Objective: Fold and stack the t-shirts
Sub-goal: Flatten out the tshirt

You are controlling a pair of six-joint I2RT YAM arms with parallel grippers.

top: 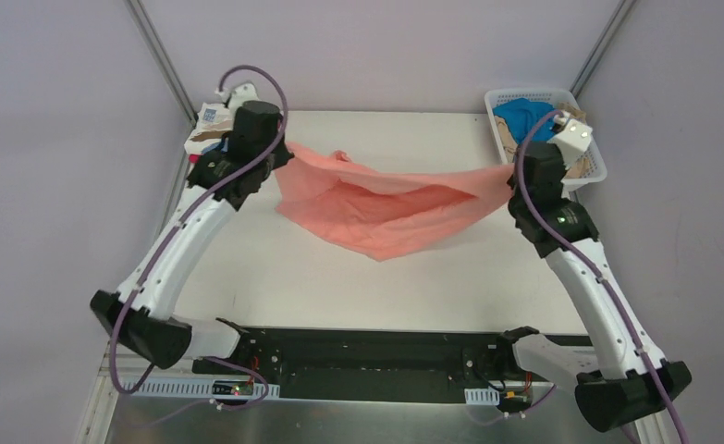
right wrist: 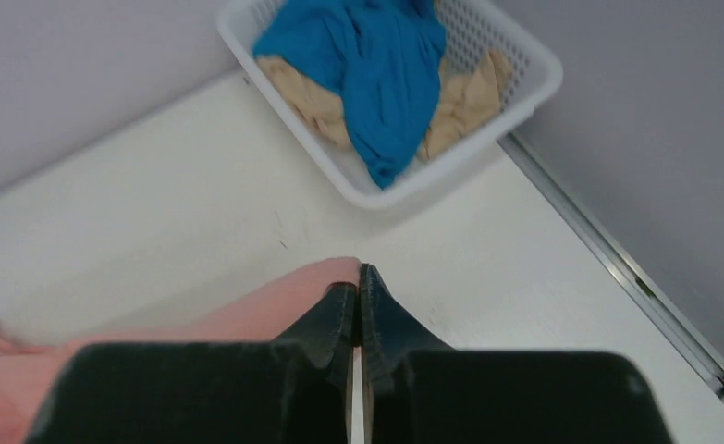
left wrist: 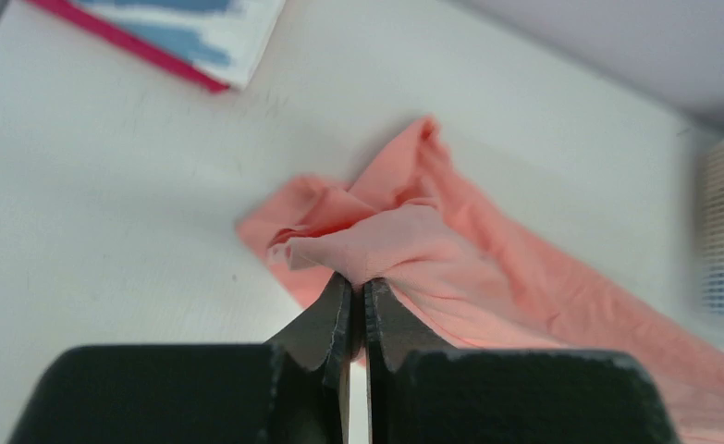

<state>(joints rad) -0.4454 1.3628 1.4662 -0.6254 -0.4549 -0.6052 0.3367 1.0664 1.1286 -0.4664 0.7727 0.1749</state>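
the pink t-shirt (top: 386, 208) is soft, thin cloth, not shiny, with lots of wrinkles. the table (top: 339, 296) under it is smooth and white, a bit dull, with tiny dark scuffs. the basket (right wrist: 404, 190) on the table's far right corner is shiny white plastic full of little holes. in it, the blue t-shirt (right wrist: 376, 65) and the tan t-shirt (right wrist: 302, 97) are soft, crumpled cloth. the left gripper (left wrist: 358, 282) and the right gripper (right wrist: 358, 277) look black, dull and hard. the grey strip (right wrist: 644, 287) along the table's right edge looks like metal.

No legible text, label or number anywhere
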